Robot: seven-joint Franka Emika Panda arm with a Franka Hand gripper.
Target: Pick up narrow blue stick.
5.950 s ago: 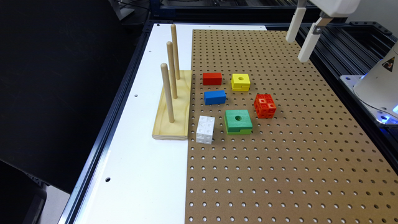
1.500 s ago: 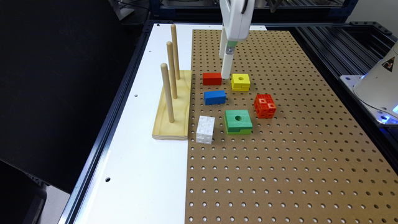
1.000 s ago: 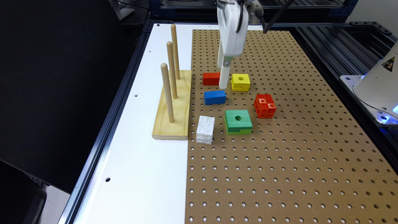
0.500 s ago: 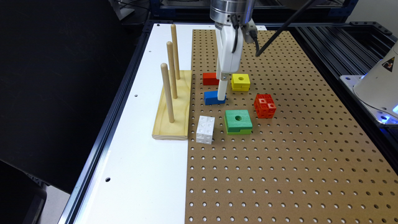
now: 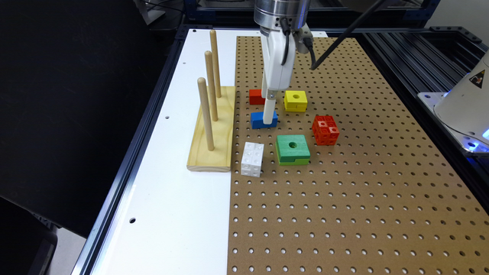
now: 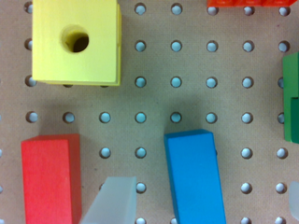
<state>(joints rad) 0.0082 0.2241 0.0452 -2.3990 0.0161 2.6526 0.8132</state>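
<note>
The narrow blue stick [image 5: 258, 120] lies flat on the brown pegboard, just in front of the same-shaped red block [image 5: 255, 96]. My gripper [image 5: 269, 115] has come down over the stick, its white tip covering the stick's end nearest the exterior view's right. In the wrist view the blue stick [image 6: 194, 175] sits between the two pale fingers [image 6: 112, 201], which stand wide apart on either side of it. The gripper [image 6: 202, 204] is open and I see a gap between stick and each finger. The red block [image 6: 50, 177] lies just outside one finger.
A yellow cube with a hole [image 5: 295, 100] stands close behind the gripper. A red studded cube [image 5: 325, 130], a green block [image 5: 292, 149] and a white block [image 5: 252, 159] sit nearby. A wooden stand with three pegs [image 5: 212, 130] rises toward the exterior view's left.
The gripper has travelled from between the red block and yellow cube toward the camera and sunk lower, ending down around the blue stick. The blocks have not moved.
</note>
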